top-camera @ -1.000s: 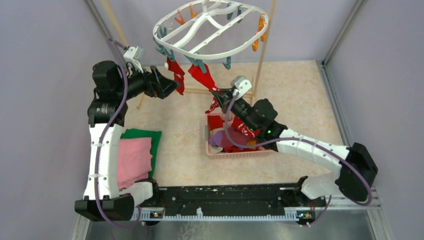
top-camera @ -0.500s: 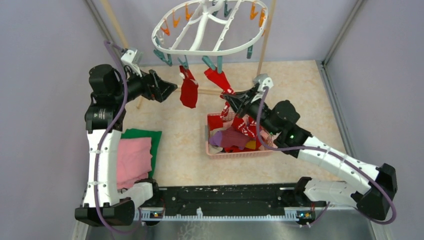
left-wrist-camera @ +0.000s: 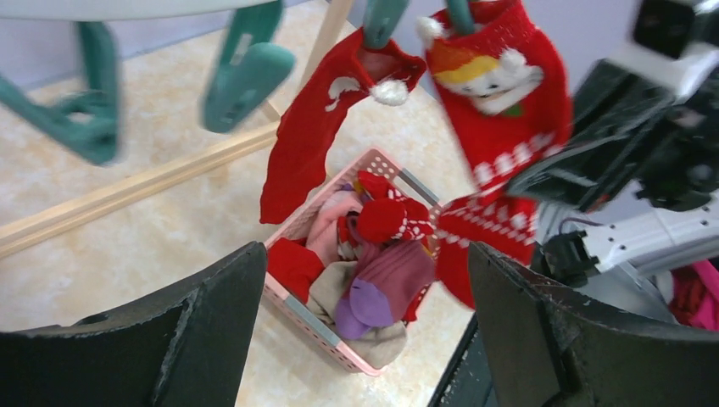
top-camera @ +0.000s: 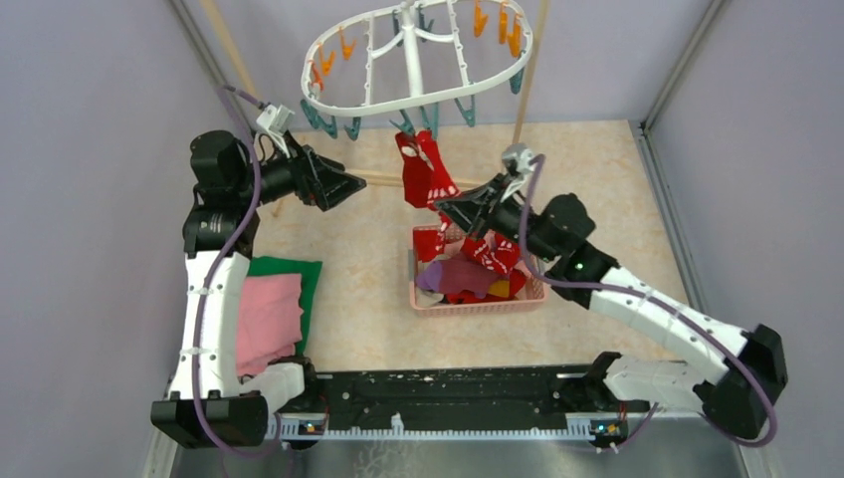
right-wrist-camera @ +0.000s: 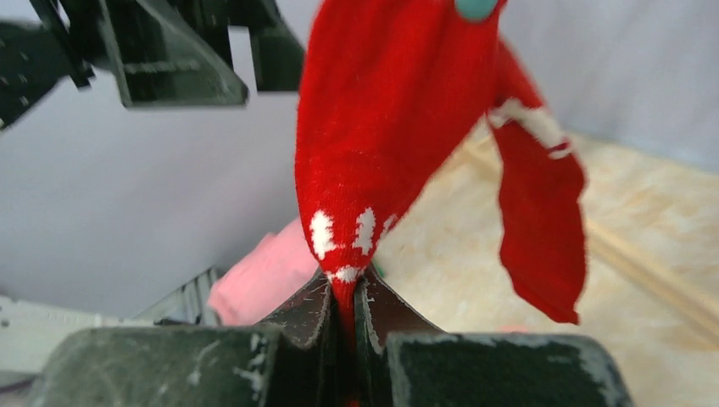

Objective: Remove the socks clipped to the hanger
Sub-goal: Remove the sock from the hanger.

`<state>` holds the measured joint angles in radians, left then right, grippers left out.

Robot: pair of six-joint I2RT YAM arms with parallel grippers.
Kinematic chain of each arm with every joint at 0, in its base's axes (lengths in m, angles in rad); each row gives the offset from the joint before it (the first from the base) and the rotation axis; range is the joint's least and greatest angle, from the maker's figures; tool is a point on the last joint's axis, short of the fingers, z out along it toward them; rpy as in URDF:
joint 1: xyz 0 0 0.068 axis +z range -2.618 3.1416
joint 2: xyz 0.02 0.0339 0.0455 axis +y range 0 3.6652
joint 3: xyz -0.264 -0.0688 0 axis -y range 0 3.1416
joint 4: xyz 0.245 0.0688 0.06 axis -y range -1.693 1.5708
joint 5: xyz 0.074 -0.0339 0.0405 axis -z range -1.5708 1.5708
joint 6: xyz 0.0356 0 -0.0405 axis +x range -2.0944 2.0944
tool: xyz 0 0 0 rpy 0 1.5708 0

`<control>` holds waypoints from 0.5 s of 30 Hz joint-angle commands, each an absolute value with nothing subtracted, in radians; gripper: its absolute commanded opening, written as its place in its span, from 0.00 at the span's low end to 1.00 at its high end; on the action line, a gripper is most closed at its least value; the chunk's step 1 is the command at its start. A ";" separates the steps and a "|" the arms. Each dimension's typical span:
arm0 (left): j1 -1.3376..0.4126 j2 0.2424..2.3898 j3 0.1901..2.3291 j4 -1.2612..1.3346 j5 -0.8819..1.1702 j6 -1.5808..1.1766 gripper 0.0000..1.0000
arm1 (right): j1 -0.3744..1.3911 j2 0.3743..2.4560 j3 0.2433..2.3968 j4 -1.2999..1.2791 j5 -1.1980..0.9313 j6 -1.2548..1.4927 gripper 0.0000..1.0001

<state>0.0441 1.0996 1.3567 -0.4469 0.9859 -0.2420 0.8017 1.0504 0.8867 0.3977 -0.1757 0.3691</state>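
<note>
Red socks hang from teal clips on the white hanger. The right gripper is clamped on the middle of one, and the left gripper is spread wide, holding nothing.

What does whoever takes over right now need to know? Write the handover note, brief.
Left gripper: open, empty, facing the hanger.
Right gripper: shut on the middle of the patterned red sock.
Hanger: that sock and a plain red sock are clipped.
Done: other socks lie in the pink basket.
Left: pull both off, drop them in.
</note>
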 commanded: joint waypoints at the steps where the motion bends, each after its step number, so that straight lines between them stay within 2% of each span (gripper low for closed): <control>1: 0.040 1.090 1.331 -0.325 1.083 -0.290 0.94 | 0.816 1.175 0.959 0.452 -0.359 0.453 0.00; 9: 0.016 1.090 1.273 -0.286 1.140 -0.318 0.93 | 0.856 1.255 1.002 0.486 -0.352 0.420 0.00; 15: -0.048 1.108 1.217 -0.165 1.159 -0.407 0.94 | 0.857 1.264 0.997 0.492 -0.371 0.410 0.00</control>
<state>-0.0132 1.1023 1.2339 -0.2909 1.1137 -0.3416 0.8444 1.2579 0.9577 0.4458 -0.3370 0.4160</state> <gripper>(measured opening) 0.929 0.022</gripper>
